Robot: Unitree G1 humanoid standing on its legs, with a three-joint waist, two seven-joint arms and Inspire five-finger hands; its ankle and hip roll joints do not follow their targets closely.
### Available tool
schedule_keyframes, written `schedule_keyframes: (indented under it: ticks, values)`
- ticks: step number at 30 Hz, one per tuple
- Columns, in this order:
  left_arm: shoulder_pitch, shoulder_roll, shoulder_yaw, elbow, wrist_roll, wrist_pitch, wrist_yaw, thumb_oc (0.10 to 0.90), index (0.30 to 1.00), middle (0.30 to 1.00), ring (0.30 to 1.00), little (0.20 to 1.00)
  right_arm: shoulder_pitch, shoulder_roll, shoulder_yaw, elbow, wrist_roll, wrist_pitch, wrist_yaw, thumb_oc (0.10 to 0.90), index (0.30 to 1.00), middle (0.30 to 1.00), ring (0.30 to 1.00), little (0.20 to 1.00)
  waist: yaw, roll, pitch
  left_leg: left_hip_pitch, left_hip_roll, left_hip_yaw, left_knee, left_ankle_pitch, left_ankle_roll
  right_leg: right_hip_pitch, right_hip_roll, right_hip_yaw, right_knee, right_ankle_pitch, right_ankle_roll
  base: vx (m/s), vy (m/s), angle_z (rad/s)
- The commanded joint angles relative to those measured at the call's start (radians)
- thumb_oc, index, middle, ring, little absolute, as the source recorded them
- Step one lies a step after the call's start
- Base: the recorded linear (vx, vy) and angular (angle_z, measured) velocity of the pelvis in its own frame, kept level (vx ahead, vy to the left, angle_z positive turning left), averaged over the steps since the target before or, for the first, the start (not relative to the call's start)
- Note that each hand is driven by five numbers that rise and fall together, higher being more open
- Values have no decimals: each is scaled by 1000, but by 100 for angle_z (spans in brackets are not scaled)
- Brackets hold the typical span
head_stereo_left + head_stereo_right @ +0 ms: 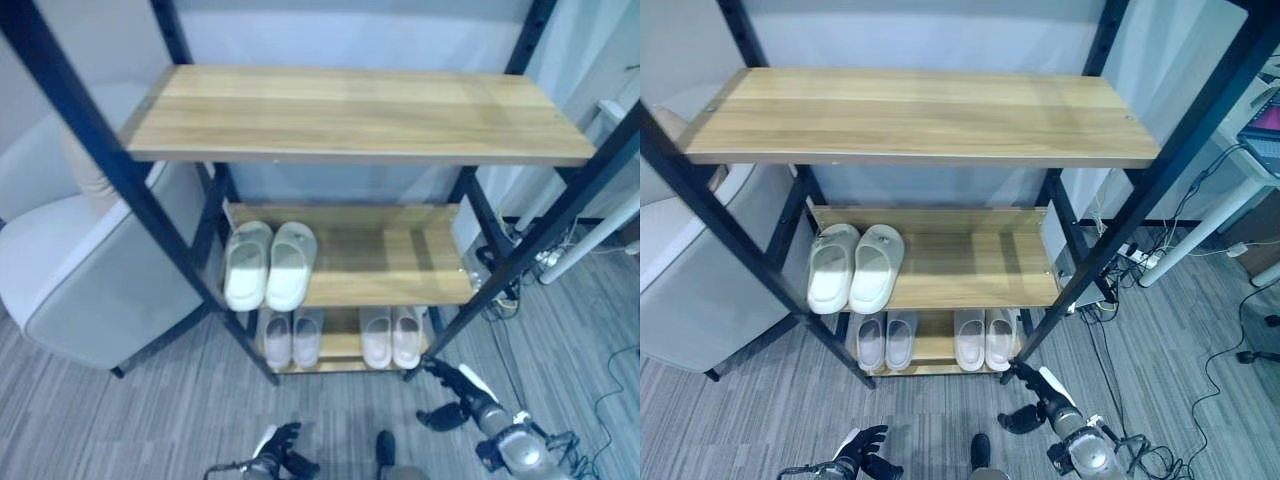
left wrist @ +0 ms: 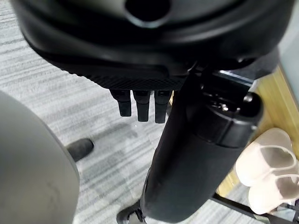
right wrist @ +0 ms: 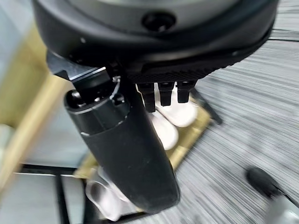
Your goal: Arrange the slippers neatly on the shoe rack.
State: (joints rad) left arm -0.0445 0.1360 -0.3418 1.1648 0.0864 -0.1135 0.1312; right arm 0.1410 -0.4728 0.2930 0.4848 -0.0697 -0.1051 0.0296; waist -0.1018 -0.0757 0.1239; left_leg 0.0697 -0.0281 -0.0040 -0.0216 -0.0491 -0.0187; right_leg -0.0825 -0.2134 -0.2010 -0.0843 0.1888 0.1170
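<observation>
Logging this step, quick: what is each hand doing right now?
Left hand: open, holding nothing.
Right hand: open, holding nothing, near the shoe rack.

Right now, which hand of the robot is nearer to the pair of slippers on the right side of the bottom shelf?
The right hand. It hangs close beside that pair of slippers, by the rack's front right leg. The left hand is lower and further left, below the other bottom pair.
</observation>
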Motion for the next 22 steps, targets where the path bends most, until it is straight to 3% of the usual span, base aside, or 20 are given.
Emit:
schedule_keyframes:
  ticks: [1, 3, 5, 10, 14, 16, 22]
  values:
    - [26, 7, 10, -1, 39, -34, 6, 800, 900, 900, 900, 900, -136, -12, 24, -13, -68, -40, -72, 800, 900, 900, 900, 900, 32, 16, -5, 54, 15, -49, 39, -129, -31, -143, 39, -15, 61, -5, 43, -203, 119, -9]
    - [21, 23, 18, 8, 39, -33, 8, 800, 900, 900, 900, 900, -175, 13, 41, 49, -102, -28, -89, 800, 900, 900, 900, 900, 39, 10, 16, 48, 4, -47, 36, -109, -17, -173, 20, -9, 111, -6, 59, -221, 83, -8]
    - [17, 45, 29, 13, 38, -31, 10, 800, 900, 900, 900, 900, -204, 35, 57, 122, -126, -22, -106, 800, 900, 900, 900, 900, 47, 13, 27, 25, -3, -35, 36, -83, 0, -166, 25, 8, 175, -48, 55, -252, 61, -33]
    - [29, 86, 46, 25, 44, -31, 12, 800, 900, 900, 900, 900, -200, 80, 90, 268, -184, -15, -122, 800, 900, 900, 900, 900, 83, 27, -3, -33, 0, -20, 18, -17, 23, -67, 96, 110, 351, -185, 18, -203, 29, -12]
    - [35, 93, 53, 27, 40, -34, 25, 800, 900, 900, 900, 900, -185, 122, 102, 360, -189, 3, -135, 800, 900, 900, 900, 900, 118, 5, -48, -64, -5, -15, 9, 7, 6, 51, 106, 116, 229, -233, 8, -53, -96, 0]
    - [36, 90, 68, 29, 5, -36, 33, 800, 900, 900, 900, 900, -186, 140, 107, 433, -173, 12, -149, 800, 900, 900, 900, 900, 124, 8, -64, -70, 11, -9, -7, 23, -4, 62, 132, 140, 158, -219, 2, -21, -128, 9]
    - [31, 78, 61, 53, 1, -32, 34, 800, 900, 900, 900, 900, -173, 166, 99, 585, -151, 24, -164, 800, 900, 900, 900, 900, 123, 13, -78, -58, 24, -14, -35, 42, -17, 110, 146, 121, 77, -212, -11, 5, -73, -7]
